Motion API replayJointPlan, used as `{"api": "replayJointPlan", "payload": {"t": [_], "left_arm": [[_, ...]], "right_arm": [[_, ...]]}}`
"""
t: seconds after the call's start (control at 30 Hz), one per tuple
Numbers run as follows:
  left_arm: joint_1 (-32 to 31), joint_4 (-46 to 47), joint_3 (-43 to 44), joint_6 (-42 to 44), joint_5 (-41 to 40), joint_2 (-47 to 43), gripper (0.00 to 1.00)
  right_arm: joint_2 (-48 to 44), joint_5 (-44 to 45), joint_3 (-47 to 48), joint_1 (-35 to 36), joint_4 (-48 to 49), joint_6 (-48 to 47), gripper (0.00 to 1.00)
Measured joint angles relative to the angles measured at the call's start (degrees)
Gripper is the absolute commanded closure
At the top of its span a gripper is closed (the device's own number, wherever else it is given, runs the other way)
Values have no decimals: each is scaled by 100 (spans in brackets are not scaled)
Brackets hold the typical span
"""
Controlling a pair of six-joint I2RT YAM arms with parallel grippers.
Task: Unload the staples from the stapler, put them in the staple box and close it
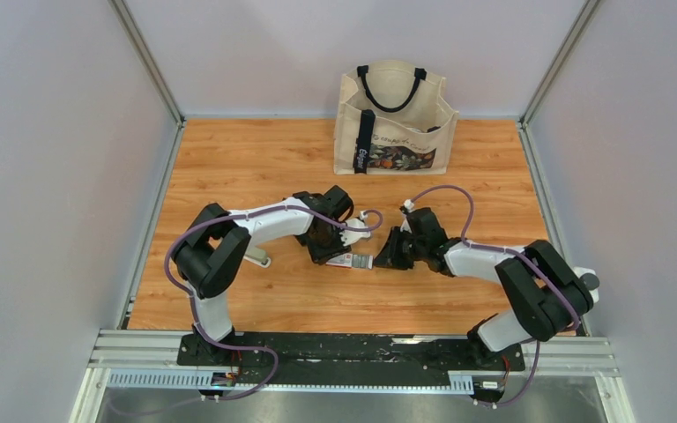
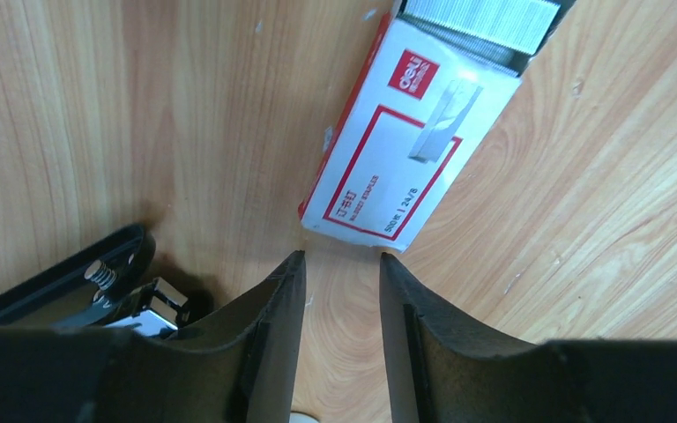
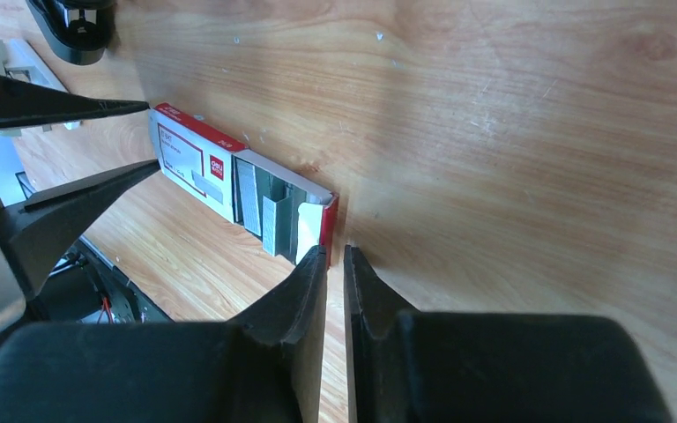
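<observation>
Staples (image 2: 485,22) in open end of box (image 2: 388,150); stapler (image 2: 53,278) lies open beside left gripper (image 2: 339,264) (jaws part-open, empty). Right gripper (image 3: 335,256) nearly closed, at box flap. Strips likely light, stiff, easily snapped: pinch long sides.

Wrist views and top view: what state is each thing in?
Staple box: flat on the table, slid partly open.
Staples: rows showing at the box's open end.
Stapler: opened up, lying on the table.
Tote bag: upright, top open.
Left gripper: open, empty.
Right gripper: shut, tips by the box's open end.
</observation>
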Motion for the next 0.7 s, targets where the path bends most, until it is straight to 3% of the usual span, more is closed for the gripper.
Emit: {"api": "replayJointPlan", "payload": {"t": [0.7], "left_arm": [[-160, -26, 157, 114, 52, 85, 55]], "right_arm": [[437, 63, 503, 328, 35, 61, 88]]}}
